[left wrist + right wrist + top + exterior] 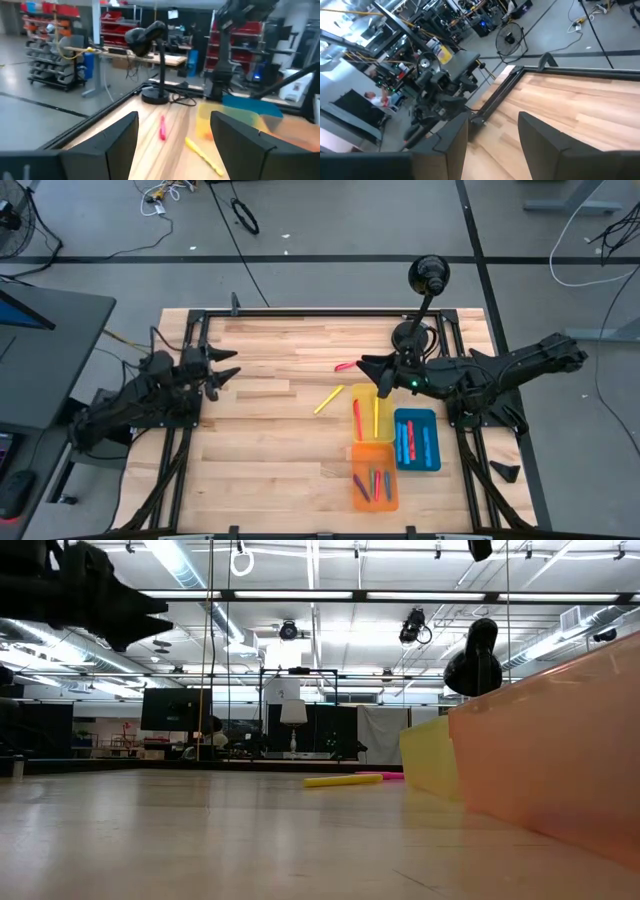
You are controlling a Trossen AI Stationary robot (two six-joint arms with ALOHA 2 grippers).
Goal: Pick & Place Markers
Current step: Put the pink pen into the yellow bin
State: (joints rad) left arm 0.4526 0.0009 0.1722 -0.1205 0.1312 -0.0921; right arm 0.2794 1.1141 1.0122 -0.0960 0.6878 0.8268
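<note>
Overhead, the left gripper [232, 375] at nine o'clock and right gripper [368, 365] at one o'clock both hung spread and empty. Two loose markers lay on the wooden table [270, 450]: one yellow marker [328, 400], one pink marker [346, 366], near twelve.

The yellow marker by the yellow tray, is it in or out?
Out. The yellow marker lies on the bare wooden table, left of the yellow tray.

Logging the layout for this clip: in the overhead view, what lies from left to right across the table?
Left gripper → loose yellow marker → pink marker → right gripper → blue tray. The yellow and orange trays overlap the middle, so they are left out.
</note>
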